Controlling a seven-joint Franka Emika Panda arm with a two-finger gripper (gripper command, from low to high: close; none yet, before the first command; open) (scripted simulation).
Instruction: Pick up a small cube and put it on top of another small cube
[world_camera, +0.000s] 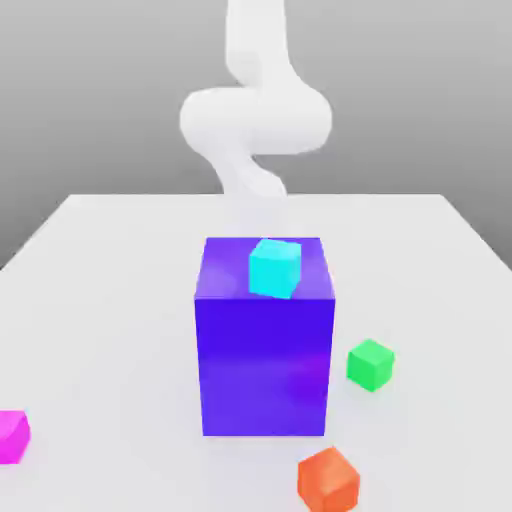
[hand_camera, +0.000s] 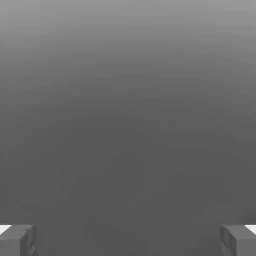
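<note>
On the exterior view's far left, near the front of the white table (world_camera: 110, 260), sits the small pink cube (world_camera: 12, 436). It is partly cut off by the picture's edge. This is the one to pick up. In the middle stands a big blue-purple block (world_camera: 265, 345) with a cyan cube (world_camera: 275, 267) on its top. Just to the right of the block is the little green cube (world_camera: 371, 364), where the pink one has to go. In front of it, near the front edge, lies an orange-red cube (world_camera: 328, 479).

The white arm (world_camera: 255, 120) is up high behind the block, well away from every cube. In the hand view the gripper (hand_camera: 128, 240) has its two fingers (hand_camera: 17, 240) spread wide with nothing between them.

I think the job has not started. To do it well, the arm should go around the tall block, come straight down over the pink cube, keep the fingers wide until they are on both sides, then squeeze gently
</note>
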